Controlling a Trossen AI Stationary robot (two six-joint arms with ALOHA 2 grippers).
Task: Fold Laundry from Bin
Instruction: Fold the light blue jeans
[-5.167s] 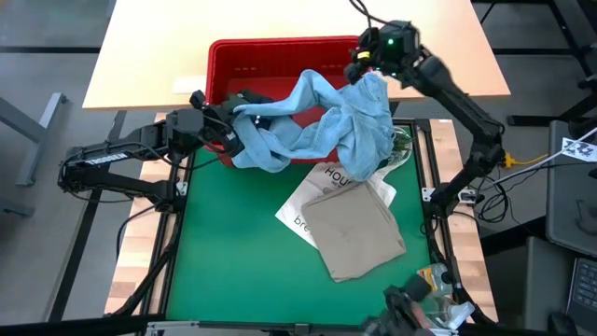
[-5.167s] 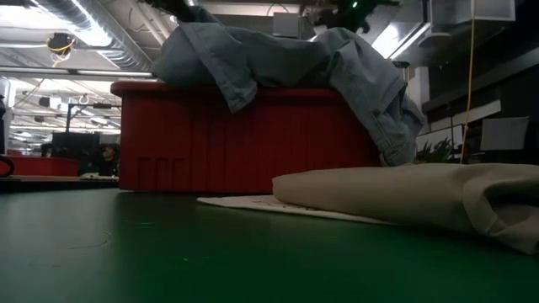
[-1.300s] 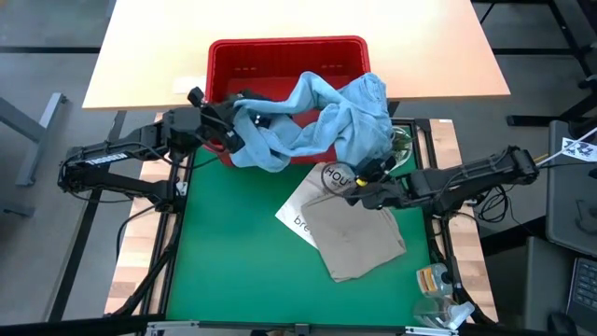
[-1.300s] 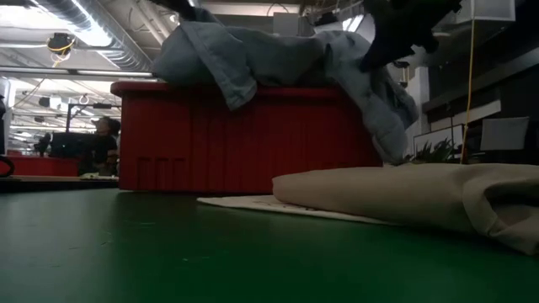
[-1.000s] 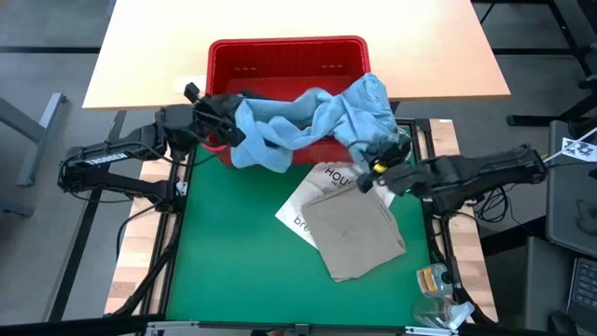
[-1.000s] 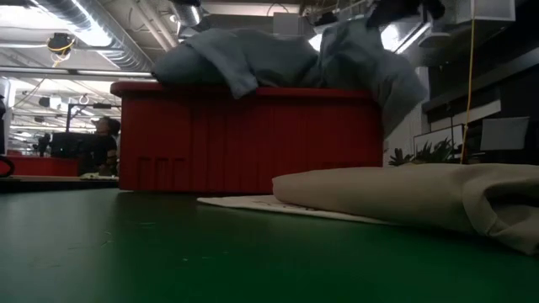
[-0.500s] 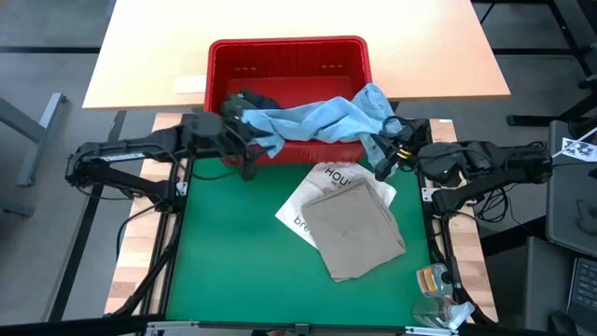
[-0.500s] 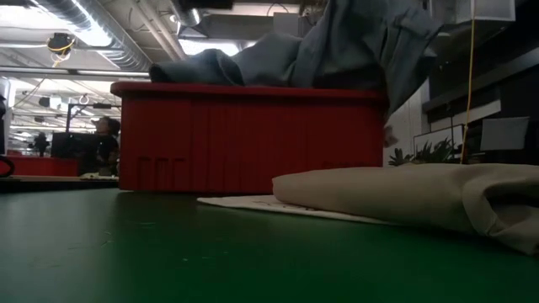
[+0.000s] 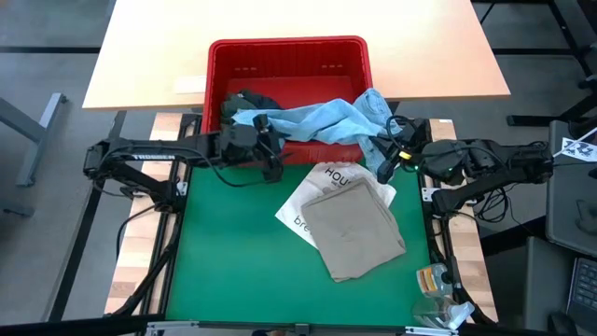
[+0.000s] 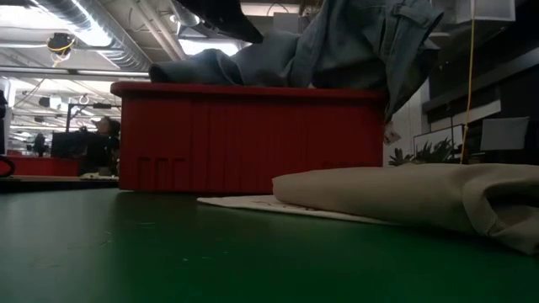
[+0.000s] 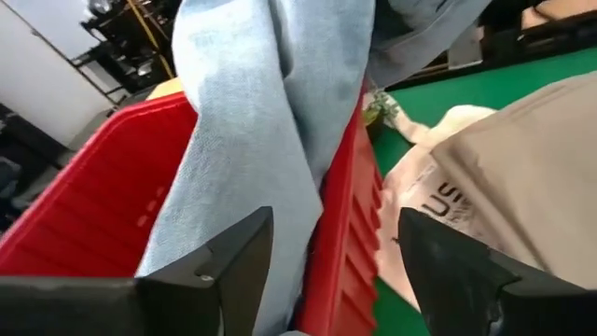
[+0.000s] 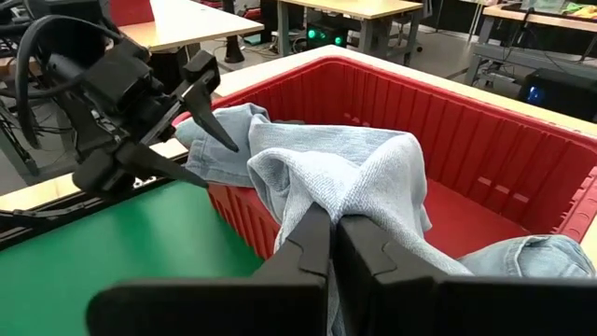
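The light blue shirt [image 9: 317, 117] lies bunched across the near rim of the red bin [image 9: 280, 51], and its left end rests on a dark garment [image 9: 250, 100] inside. My right gripper [image 9: 381, 166] is shut on the shirt at the bin's near right corner. My left gripper [image 9: 272, 161] is open in front of the bin's near wall. In the left wrist view its fingers [image 11: 333, 219] stand on either side of the hanging shirt [image 11: 252, 140]. A folded beige garment [image 9: 359, 233] lies on a white tote bag [image 9: 322, 182]. My right gripper pinches a bunched fold of the shirt [image 12: 322, 191], several layers, between its two shut fingers near the shirt's right end. The fingers come about level from the table's right side. The shirt rises from the fingers above the bin's rim [image 10: 354, 42], and its left part lies over the rim.
The bin stands at the far edge of the green mat [image 9: 233, 261], with a wooden table top [image 9: 298, 19] behind it. The beige garment and the tote bag take up the mat's right half. Small clutter lies at the near right corner [image 9: 434, 280].
My left gripper has let go of the shirt's left end and gone toward the table's right and near edges, in front of the bin's wall. My right gripper has gone toward the table's near edge with the shirt. The shirt's hanging part has been drawn up onto the rim.
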